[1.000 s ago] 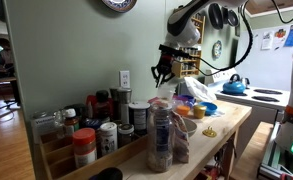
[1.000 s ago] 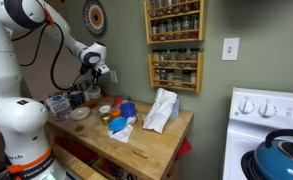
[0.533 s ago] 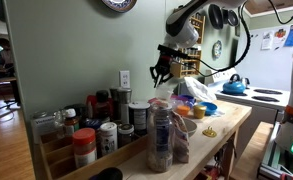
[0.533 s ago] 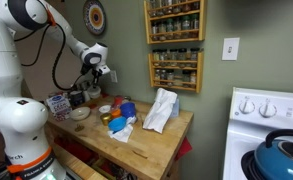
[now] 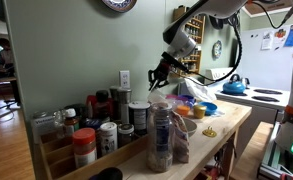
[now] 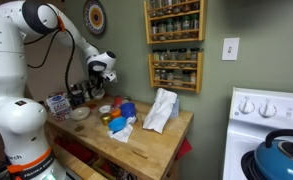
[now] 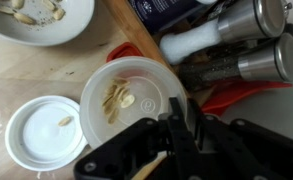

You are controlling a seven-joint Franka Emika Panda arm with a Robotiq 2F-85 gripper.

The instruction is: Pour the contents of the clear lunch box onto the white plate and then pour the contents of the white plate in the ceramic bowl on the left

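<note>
Pincer point(image 7: 182, 128): looks shut, most likely holds something, over the plate point(image 7: 158, 88).
Plate: pale bits point(image 7: 118, 98) on it.
Bowl point(image 7: 78, 20): bits inside too.

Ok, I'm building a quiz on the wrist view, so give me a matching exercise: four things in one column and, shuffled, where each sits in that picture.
Things:
1. white plate
2. metal shakers
3. gripper
4. ceramic bowl

Places in the wrist view:
A. bottom edge
B. top left corner
C. lower left
D. top right

Pairs: 1-C, 2-D, 3-A, 4-B
</note>
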